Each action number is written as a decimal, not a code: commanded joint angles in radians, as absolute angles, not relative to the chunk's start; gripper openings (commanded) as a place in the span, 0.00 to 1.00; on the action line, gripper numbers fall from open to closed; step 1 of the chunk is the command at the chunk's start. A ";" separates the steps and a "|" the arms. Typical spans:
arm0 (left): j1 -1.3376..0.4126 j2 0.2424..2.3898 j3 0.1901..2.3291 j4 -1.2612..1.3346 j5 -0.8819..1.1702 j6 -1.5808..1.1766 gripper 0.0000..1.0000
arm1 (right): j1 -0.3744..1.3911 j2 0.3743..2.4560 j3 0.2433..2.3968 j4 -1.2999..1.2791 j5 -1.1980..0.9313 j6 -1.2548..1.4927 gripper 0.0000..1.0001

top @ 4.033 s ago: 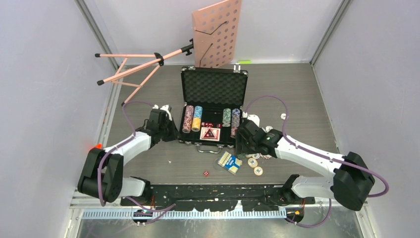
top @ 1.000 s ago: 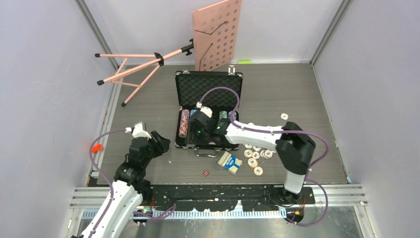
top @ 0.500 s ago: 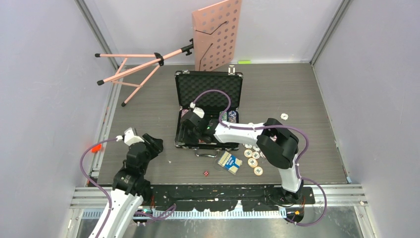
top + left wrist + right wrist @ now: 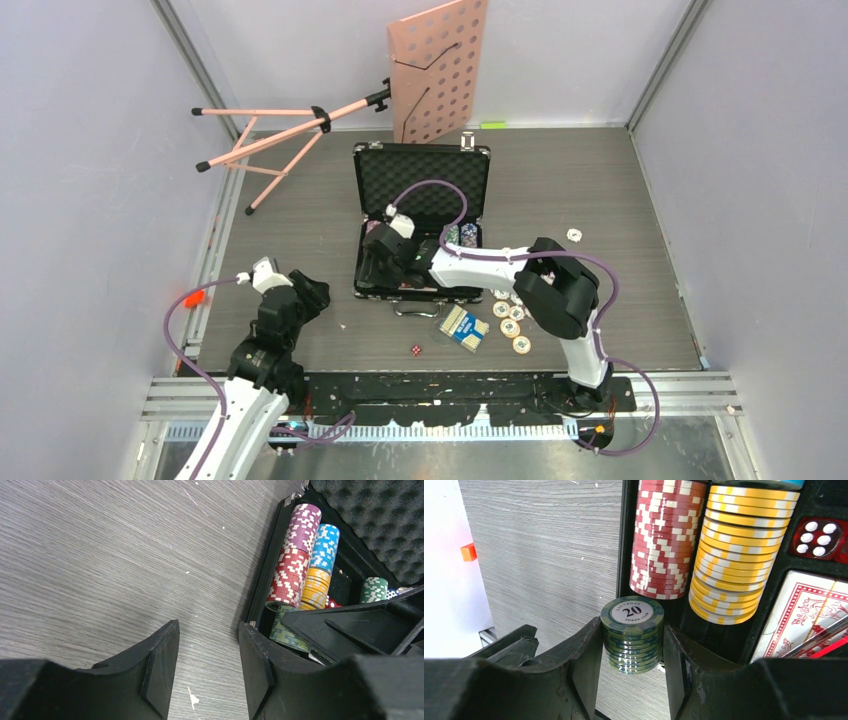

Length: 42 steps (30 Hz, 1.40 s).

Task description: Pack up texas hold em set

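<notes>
Several rows of chips, red chips point(image 4: 663, 535) and yellow chips point(image 4: 736, 555) among them, already sit in the open case point(image 4: 380, 172), with dice point(image 4: 819, 537) and a card deck point(image 4: 806, 614) alongside. The right pincer point(image 4: 632, 632) pinches a short green chip stack point(image 4: 632, 611) at the case's front-left corner, apparently bound for a slot. The left pincer point(image 4: 208, 630) stands spread and empty over the table point(image 4: 100, 555) left of the case. What remains, I judge, is the loose chips point(image 4: 515, 319), card box point(image 4: 464, 327) and red die point(image 4: 415, 350) in front of the case, then shutting it.

Right pincer point(image 4: 631, 635) clamped, arm stretched leftward; left pincer point(image 4: 207, 647) parted.
</notes>
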<state>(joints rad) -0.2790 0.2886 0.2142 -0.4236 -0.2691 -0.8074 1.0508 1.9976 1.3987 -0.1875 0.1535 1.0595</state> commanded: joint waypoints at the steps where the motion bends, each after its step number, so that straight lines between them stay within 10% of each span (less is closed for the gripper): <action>1: -0.275 0.292 0.216 -0.387 -0.275 -0.805 0.49 | 1.047 1.997 1.428 -0.137 0.190 1.103 0.27; 9: -0.275 0.301 0.216 -0.379 -0.262 -0.801 0.50 | 1.048 1.985 1.400 -0.119 0.195 1.118 0.72; 23: -0.275 0.367 0.228 -0.338 -0.194 -0.757 0.54 | 1.045 1.640 1.240 -0.282 0.384 0.955 0.76; 28: -0.275 0.385 0.233 -0.325 -0.155 -0.739 0.55 | 1.042 1.422 1.096 -0.506 0.563 0.925 0.99; 42: -0.275 0.410 0.235 -0.268 0.086 -0.657 0.54 | 1.035 0.691 0.733 -0.889 0.743 1.126 0.90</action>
<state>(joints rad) -0.2790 0.4088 0.2142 -0.3340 -0.0246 -0.6983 1.0344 0.8597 0.8124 -0.7788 0.6750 1.0054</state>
